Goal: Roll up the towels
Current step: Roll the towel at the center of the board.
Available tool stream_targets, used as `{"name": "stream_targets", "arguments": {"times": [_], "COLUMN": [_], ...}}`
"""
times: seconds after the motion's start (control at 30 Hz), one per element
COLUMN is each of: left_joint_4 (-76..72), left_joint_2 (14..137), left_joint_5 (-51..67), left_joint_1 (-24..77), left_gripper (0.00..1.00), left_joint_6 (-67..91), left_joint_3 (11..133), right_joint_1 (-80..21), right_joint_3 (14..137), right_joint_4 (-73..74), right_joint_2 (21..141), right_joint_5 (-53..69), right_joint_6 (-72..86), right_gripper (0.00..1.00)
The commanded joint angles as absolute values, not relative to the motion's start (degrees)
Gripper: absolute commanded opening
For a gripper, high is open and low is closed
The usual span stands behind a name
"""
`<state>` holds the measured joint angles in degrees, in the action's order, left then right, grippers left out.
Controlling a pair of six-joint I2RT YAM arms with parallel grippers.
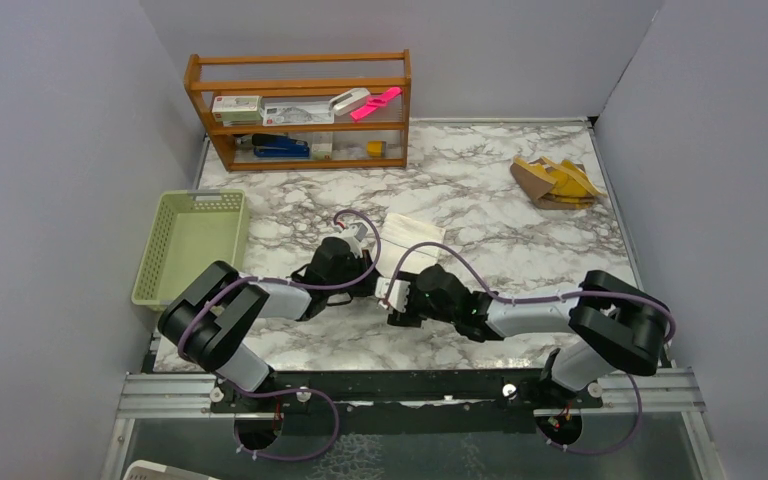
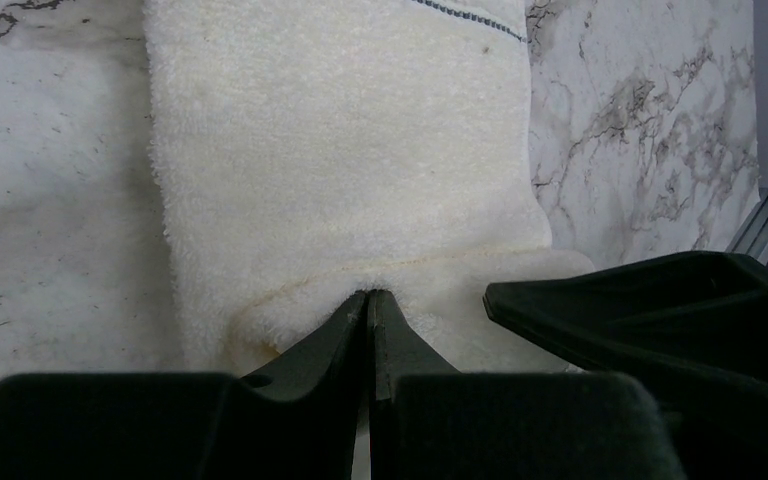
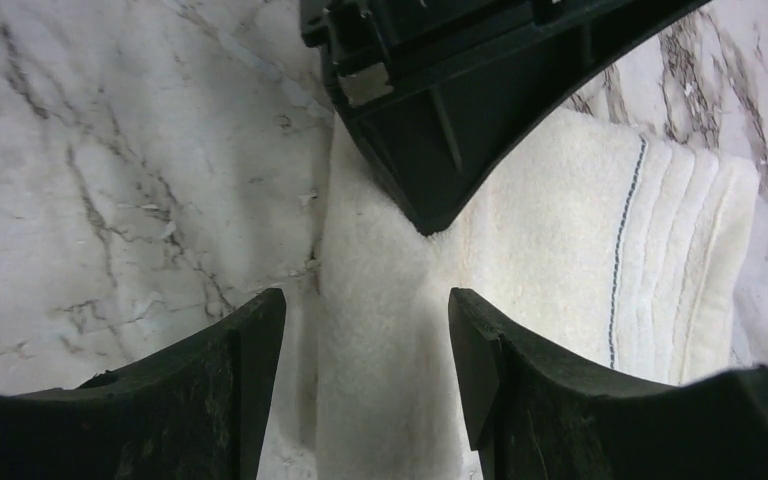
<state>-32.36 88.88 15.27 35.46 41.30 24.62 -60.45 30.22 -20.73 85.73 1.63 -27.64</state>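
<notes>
Left gripper [image 2: 370, 298]: fingers pressed together, tips at the folded-over near edge of the white towel [image 2: 350, 150] (can't tell if any cloth is caught between them). Right gripper [image 3: 365, 325]: fingers spread, straddling that same towel's edge, just beside the left. White towel sits mid-table [image 1: 500, 250]; yellow towel [image 1: 557, 182] is well apart, far right.

The white towel [image 1: 407, 238] lay flat near the middle of the table [image 1: 520, 250]. It was thick and fluffy, with a thin dark line sewn across its far end. Its near edge was turned up in a small fold. The mustard-yellow towel [image 1: 557, 182] lay in loose tan-brown folds at the far right, well apart.
</notes>
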Motion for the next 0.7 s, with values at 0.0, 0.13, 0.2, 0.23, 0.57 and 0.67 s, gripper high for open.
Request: {"name": "stream_targets", "arguments": {"times": [0.0, 0.13, 0.2, 0.23, 0.57, 0.67], "left_joint_4": [-23.5, -22.6, -22.2, -22.1, -8.7, -4.1], "left_joint_2": [88.9, 88.3, 87.8, 87.5, 70.3, 61.1], "left_joint_5": [9.5, 9.2, 8.9, 8.7, 5.7, 3.3], "left_joint_1": [35.4, 35.4, 35.4, 35.4, 32.0, 31.8], "left_gripper": [0.10, 0.10, 0.10, 0.10, 0.12, 0.17], "left_joint_6": [38.1, 37.7, 37.6, 37.6, 36.3, 36.7], "left_joint_3": [23.9, 24.3, 24.3, 24.3, 26.5, 26.7], "right_joint_1": [-60.8, -60.9, -60.8, -60.8, -60.0, -57.7], "right_joint_3": [33.0, 34.9, 36.1, 36.7, 39.2, 40.3], "right_joint_4": [-17.1, -13.8, -11.8, -11.0, -7.1, -4.6], "right_joint_2": [88.8, 90.7, 91.5, 91.6, 85.0, 81.7], "right_joint_5": [-4.5, -5.4, -5.9, -5.9, -5.9, -3.2], "right_joint_6": [-29.1, -27.3, -26.4, -25.7, -4.2, 6.4], "right_gripper": [0.60, 0.49, 0.39, 0.30, 0.01, 0.01]}}
